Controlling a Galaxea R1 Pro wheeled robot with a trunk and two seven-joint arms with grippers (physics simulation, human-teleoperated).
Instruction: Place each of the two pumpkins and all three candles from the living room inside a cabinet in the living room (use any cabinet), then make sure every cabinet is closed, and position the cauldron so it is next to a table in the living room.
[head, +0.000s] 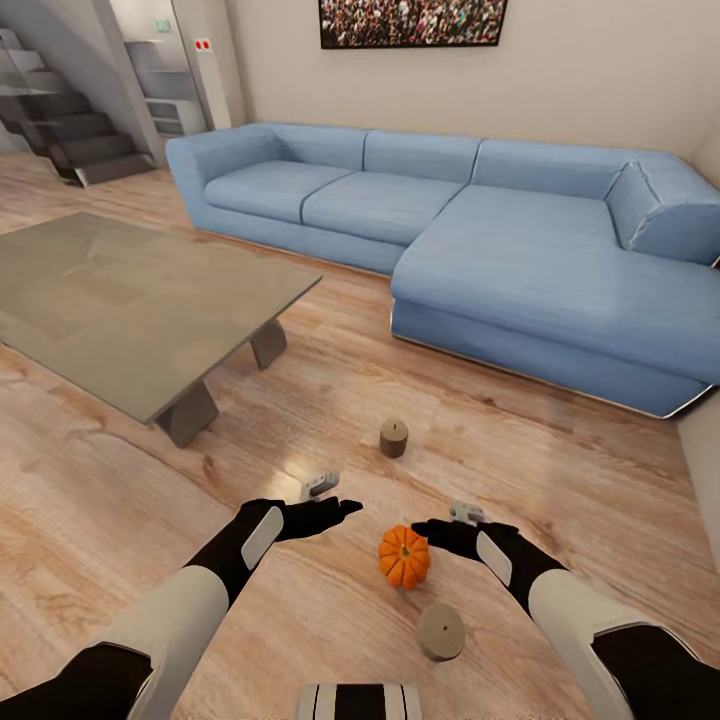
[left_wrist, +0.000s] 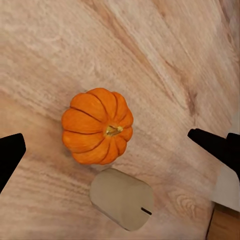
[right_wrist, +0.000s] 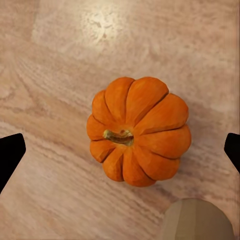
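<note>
Head view: your left gripper (head: 335, 508) hovers spread wide just left of the pumpkin (head: 404, 557); your right gripper (head: 437, 531), equally wide, hangs over it. Descend carelessly and you may knock the candle (head: 440, 631) just in front of the pumpkin.

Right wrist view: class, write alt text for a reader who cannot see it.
An orange pumpkin with a short stem sits on a pale wooden floor, centred between the open right gripper's dark fingertips. Part of a tan candle lies close beside it.
</note>
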